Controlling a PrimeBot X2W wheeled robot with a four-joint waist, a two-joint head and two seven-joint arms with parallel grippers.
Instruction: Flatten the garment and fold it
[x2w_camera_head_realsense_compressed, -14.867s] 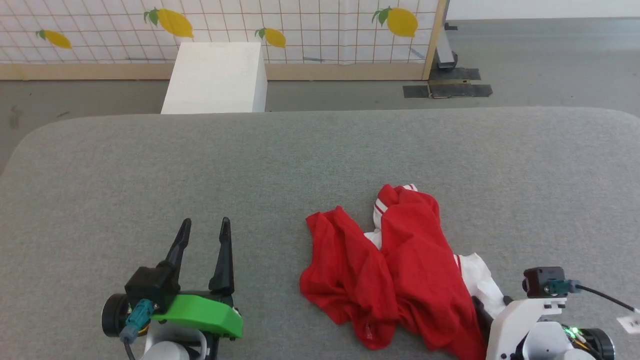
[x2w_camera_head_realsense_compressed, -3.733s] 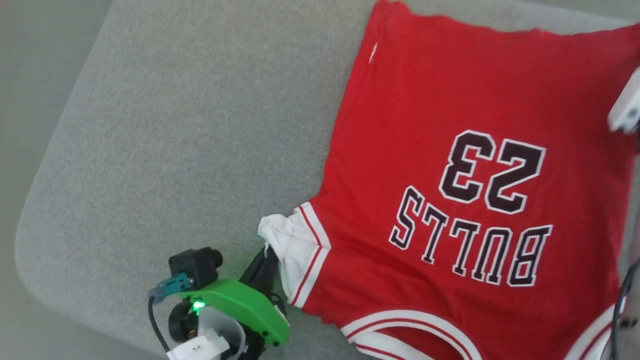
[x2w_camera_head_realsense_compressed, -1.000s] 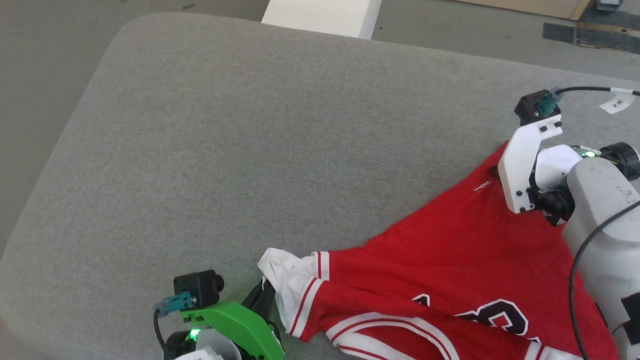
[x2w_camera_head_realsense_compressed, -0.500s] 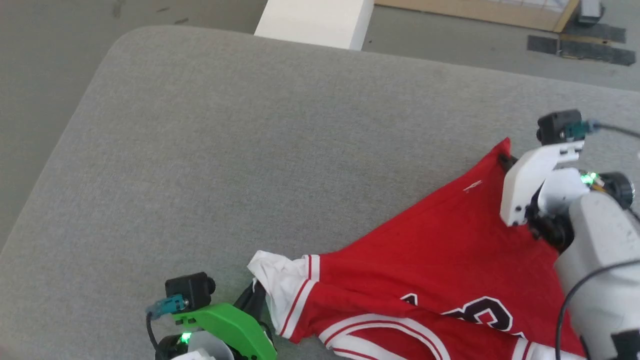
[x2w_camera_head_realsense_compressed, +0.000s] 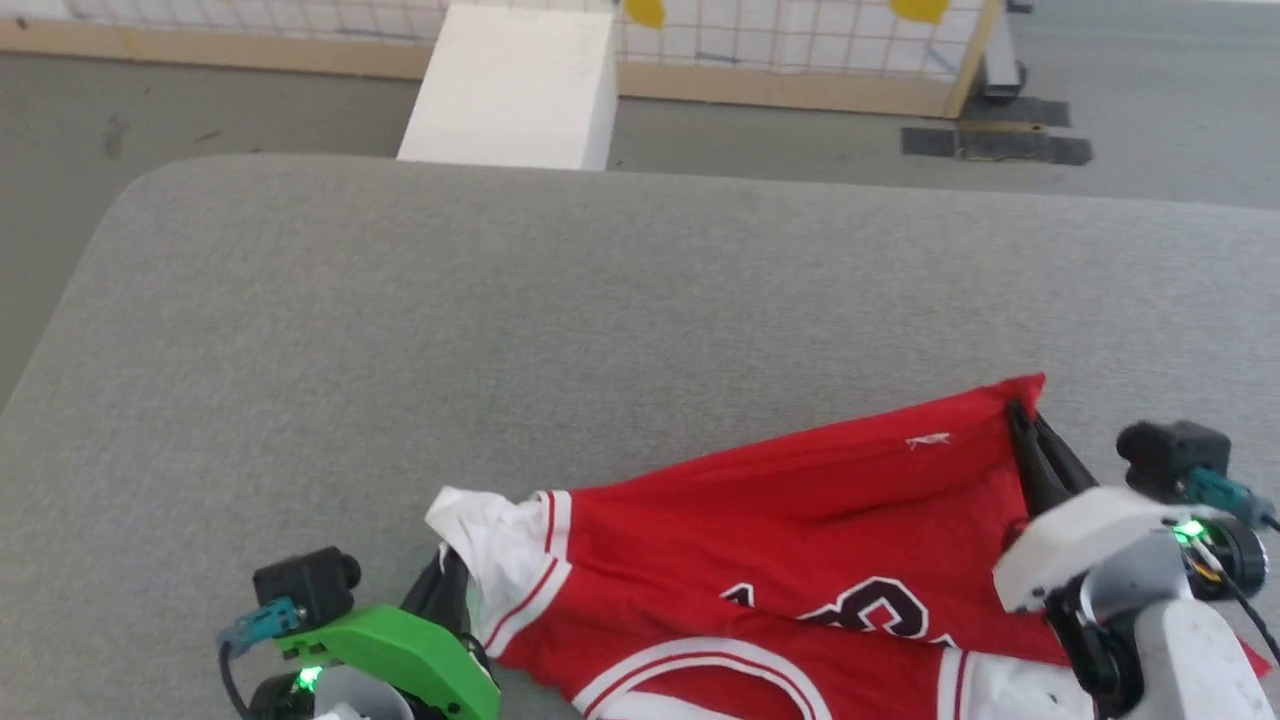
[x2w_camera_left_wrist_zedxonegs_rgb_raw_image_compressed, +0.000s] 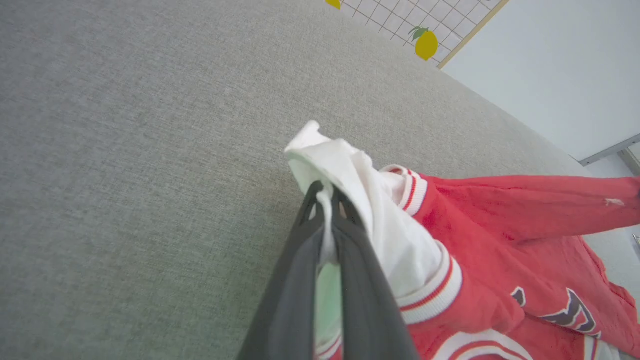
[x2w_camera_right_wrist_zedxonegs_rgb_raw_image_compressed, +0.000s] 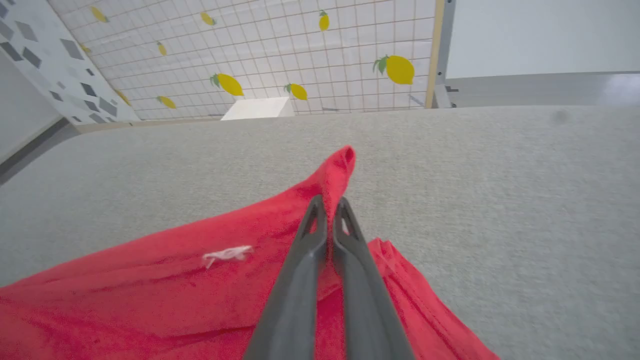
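Note:
The garment (x2w_camera_head_realsense_compressed: 800, 520), a red jersey with white striped trim and black lettering, lies folded over itself at the near right of the grey table (x2w_camera_head_realsense_compressed: 500, 320). My left gripper (x2w_camera_head_realsense_compressed: 452, 575) is shut on its white shoulder corner (x2w_camera_left_wrist_zedxonegs_rgb_raw_image_compressed: 340, 170) at the lower left. My right gripper (x2w_camera_head_realsense_compressed: 1022, 412) is shut on a red hem corner (x2w_camera_right_wrist_zedxonegs_rgb_raw_image_compressed: 340, 165), held up toward the near side. The garment (x2w_camera_left_wrist_zedxonegs_rgb_raw_image_compressed: 500, 240) stretches between the two grips. The right gripper (x2w_camera_right_wrist_zedxonegs_rgb_raw_image_compressed: 327, 202) pinches the cloth just below the corner's tip.
A white box (x2w_camera_head_realsense_compressed: 515, 85) stands on the floor beyond the table's far edge, before a lemon-patterned grid panel (x2w_camera_head_realsense_compressed: 800, 30). The grey table surface stretches bare to the left and far side of the garment.
My right gripper has shut on the hem corner and lifted it. The head camera has tilted up. The left gripper keeps its grip.

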